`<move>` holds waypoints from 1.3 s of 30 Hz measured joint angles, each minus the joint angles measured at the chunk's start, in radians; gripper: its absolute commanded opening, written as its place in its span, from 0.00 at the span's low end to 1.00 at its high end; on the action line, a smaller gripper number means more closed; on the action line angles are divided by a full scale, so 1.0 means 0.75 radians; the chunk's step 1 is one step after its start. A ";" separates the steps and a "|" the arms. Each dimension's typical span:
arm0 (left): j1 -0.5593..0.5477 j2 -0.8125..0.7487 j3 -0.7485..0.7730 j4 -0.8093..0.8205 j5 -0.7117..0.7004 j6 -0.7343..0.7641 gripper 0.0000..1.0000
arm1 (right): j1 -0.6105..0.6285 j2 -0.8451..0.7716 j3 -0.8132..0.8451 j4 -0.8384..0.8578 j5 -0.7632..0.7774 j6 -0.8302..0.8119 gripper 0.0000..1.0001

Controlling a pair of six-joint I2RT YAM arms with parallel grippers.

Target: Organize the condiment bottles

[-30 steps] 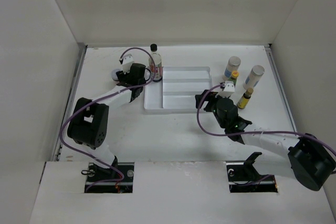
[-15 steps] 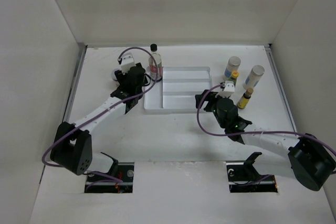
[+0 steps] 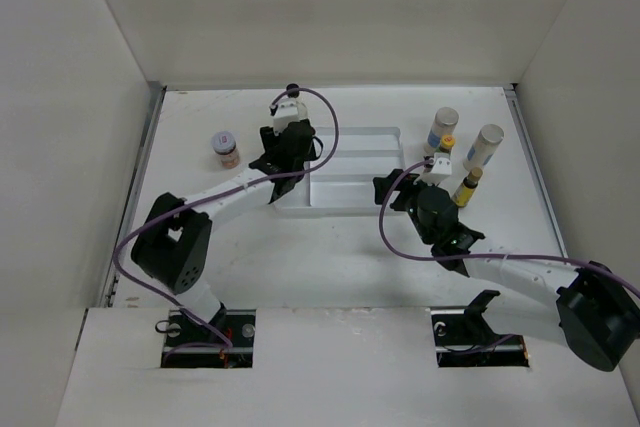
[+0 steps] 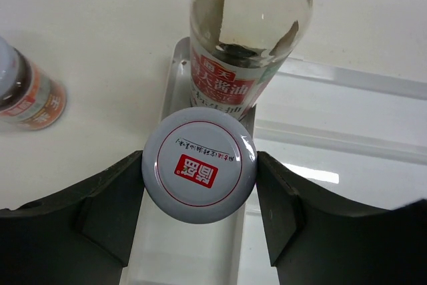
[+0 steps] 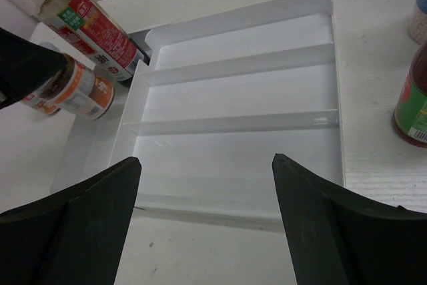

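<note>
Gripping a red-labelled jar (image 4: 199, 185) by its sides, the left pincer (image 4: 199, 168) holds it over the white tray's (image 5: 233, 141) left rim, with the clear bottle (image 4: 247, 45) close behind it. A second jar (image 3: 225, 147) stands toward the table's (image 3: 330, 247) left edge. The right pincer (image 5: 205, 165) gapes empty facing the tray, with shakers (image 3: 441, 129) near the table's right edge.

A tall bottle (image 4: 247, 25) stands at the stepped tray's (image 3: 350, 172) far-left corner, a jar (image 4: 199, 165) just near of it. Another jar (image 3: 226, 148) stands left of the tray; shakers (image 3: 442, 127) and small bottles (image 3: 467, 187) right.
</note>
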 measured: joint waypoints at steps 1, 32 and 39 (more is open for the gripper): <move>0.000 0.032 0.014 0.003 0.008 0.002 0.37 | 0.000 0.000 0.000 0.000 0.001 0.000 0.87; 0.019 -0.241 -0.217 0.197 -0.013 0.056 0.85 | -0.007 0.003 0.000 0.000 -0.001 0.001 0.90; 0.232 -0.356 -0.226 0.069 -0.033 -0.020 0.86 | -0.007 0.003 0.000 0.000 -0.001 0.001 0.92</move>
